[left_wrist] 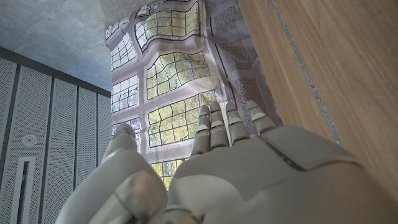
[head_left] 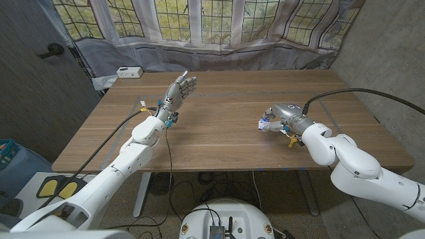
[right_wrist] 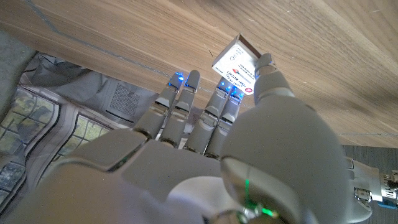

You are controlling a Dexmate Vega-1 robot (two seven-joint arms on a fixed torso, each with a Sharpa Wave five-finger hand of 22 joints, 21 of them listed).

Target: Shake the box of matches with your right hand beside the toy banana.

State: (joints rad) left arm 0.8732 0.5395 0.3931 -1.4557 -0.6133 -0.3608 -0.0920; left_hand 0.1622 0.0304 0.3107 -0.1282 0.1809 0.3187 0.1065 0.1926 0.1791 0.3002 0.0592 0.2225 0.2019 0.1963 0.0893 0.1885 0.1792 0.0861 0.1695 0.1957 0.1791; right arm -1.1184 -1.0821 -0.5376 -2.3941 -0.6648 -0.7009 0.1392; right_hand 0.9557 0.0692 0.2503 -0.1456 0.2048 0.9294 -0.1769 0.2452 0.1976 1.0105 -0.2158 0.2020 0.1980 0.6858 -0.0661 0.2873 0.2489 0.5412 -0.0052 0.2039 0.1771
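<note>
The box of matches (head_left: 265,123) is located on the right half of the wooden bench (head_left: 219,133), at roughly 3 o'clock from the bench centre. It is gripped by the right robot hand (head_left: 284,118), which is positioned low over the bench surface. In the right wrist view, the box of matches (right_wrist: 235,65) is seen as a small white carton with red and blue print, pinched between the thumb and the fingertips (right_wrist: 193,79) of the right robot hand (right_wrist: 205,149); the remaining fingers are extended beside it. Whether the box touches the bench cannot be told.

A small yellow item (head_left: 291,140) is visible just beside the right wrist, at 5 o'clock from the box; it is too small to be identified with certainty.

The left robot hand (head_left: 180,89) is raised over the left half of the bench, at about 10 o'clock from the bench centre, well apart from the box. Its fingers are extended and held close together, and nothing is held. In the left wrist view, the left robot hand (left_wrist: 236,162) is seen with straight fingers pointing toward the leaded windows (left_wrist: 168,74).

A white device (head_left: 129,72) is placed at the far left corner of the bench, at 11 o'clock.
</note>
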